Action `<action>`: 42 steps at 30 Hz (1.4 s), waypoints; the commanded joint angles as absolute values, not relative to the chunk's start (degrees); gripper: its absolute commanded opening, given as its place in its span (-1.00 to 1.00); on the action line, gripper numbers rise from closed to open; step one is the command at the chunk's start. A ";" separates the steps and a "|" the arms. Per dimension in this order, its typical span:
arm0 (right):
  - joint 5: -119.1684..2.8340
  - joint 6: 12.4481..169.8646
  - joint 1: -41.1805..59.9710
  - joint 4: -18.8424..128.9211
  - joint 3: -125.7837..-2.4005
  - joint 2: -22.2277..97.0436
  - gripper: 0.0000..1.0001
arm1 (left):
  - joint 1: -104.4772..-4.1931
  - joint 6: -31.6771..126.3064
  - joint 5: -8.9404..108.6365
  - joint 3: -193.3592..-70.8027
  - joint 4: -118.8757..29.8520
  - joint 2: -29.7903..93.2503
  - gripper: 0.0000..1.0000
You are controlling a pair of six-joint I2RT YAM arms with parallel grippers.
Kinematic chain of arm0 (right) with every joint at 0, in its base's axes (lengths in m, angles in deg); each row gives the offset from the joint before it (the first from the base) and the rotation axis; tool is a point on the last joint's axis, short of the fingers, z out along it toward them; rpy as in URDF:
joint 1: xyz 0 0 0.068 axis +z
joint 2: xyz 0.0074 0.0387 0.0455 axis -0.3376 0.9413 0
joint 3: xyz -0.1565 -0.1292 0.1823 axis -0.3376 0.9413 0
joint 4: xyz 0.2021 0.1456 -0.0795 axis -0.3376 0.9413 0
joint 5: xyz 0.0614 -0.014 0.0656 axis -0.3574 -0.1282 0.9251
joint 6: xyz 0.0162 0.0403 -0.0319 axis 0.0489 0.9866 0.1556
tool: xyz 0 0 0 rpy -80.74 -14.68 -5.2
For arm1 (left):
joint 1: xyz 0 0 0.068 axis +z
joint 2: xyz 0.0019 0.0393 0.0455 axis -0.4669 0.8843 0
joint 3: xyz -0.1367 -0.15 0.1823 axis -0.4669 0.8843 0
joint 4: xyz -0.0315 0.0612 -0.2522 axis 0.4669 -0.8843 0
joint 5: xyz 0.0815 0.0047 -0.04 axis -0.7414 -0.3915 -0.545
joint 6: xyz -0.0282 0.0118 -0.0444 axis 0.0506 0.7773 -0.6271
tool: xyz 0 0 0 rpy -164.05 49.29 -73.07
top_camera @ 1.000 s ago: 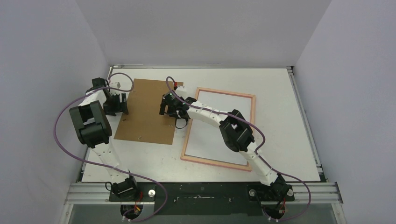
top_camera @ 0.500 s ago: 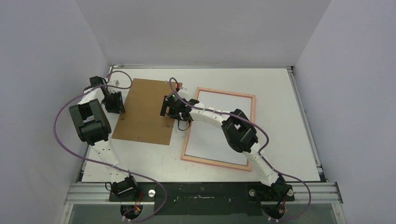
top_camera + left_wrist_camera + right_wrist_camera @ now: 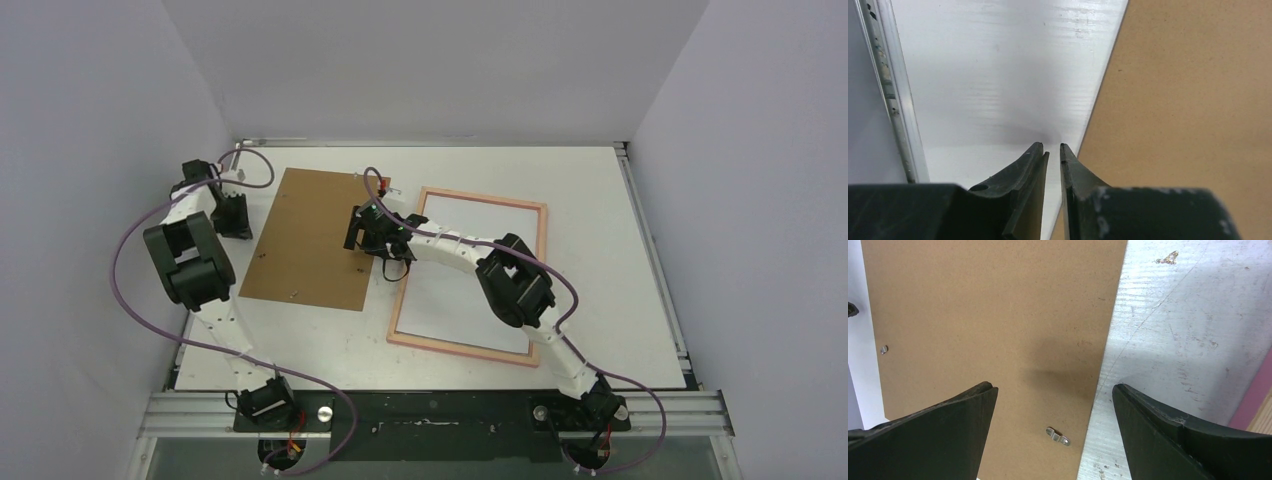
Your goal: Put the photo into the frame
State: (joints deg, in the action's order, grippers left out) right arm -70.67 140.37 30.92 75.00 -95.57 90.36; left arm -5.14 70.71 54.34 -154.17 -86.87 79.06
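Two arms flank the brown backing panel (image 3: 310,240) while the photo (image 3: 445,310) lies white side up inside the pink frame (image 3: 485,199), flat on the table (image 3: 600,250) just right of the panel. We see the left gripper (image 3: 1051,148) pinched to a sliver, holding nothing, low over bare table beside the panel's left edge. The right gripper (image 3: 1054,388) gapes wide and empty over the panel's right edge. The risk, we judge, is a thin board lying flush: fingers could skid off it or shove it into the frame, knocking the loose sheet askew.
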 commanded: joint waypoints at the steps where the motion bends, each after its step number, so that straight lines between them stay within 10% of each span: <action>1: -71.50 140.19 30.63 77.11 -94.26 87.97 0.79 | -7.85 72.49 49.10 -153.85 -82.60 79.38 -0.68; 34: -64.17 145.75 31.10 70.64 -90.82 78.37 0.79 | -16.14 74.38 55.44 -145.37 -88.01 78.28 -1.00; 42: -79.35 136.97 32.57 87.68 -102.52 83.24 0.80 | -14.60 74.32 51.47 -145.07 -87.30 76.97 -1.00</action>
